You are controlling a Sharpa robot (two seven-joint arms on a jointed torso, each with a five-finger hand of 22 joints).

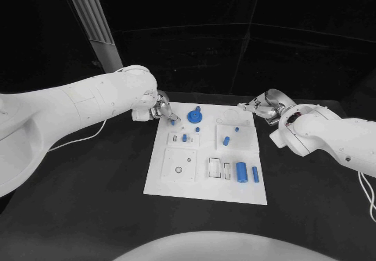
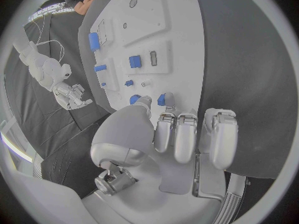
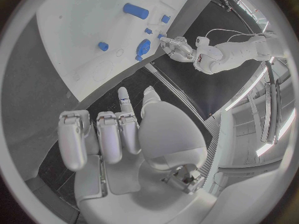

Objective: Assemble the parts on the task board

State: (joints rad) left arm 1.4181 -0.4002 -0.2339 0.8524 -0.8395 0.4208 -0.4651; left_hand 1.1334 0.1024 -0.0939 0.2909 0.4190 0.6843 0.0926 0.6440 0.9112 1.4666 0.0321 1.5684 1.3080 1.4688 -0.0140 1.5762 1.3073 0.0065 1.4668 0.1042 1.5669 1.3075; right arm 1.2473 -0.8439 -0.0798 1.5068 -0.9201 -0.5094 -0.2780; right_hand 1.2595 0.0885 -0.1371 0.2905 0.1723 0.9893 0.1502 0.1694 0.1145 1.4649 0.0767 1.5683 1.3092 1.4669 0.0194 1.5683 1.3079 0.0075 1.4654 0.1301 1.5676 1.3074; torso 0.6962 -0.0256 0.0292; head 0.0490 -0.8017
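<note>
The white task board (image 1: 205,187) lies in the middle of the table. My left hand (image 1: 162,111) hovers over its far left corner and holds thumb and a finger open around a small blue part (image 1: 172,122); the left wrist view shows that part (image 2: 161,99) at the fingertips (image 2: 168,107). A round blue part (image 1: 195,116) stands just beside it. My right hand (image 1: 262,104) hangs off the board's far right corner, holding nothing, with thumb and one finger stretched out (image 3: 124,104). A blue cylinder (image 1: 242,172) and a slim blue part (image 1: 255,173) lie near the board's right edge.
More small blue parts sit on the board: one (image 1: 226,141) on the raised right block, one (image 1: 185,138) on the left block, one (image 1: 198,129) between. A grey post (image 1: 98,27) stands at the back left. Black table (image 1: 86,190) surrounds the board.
</note>
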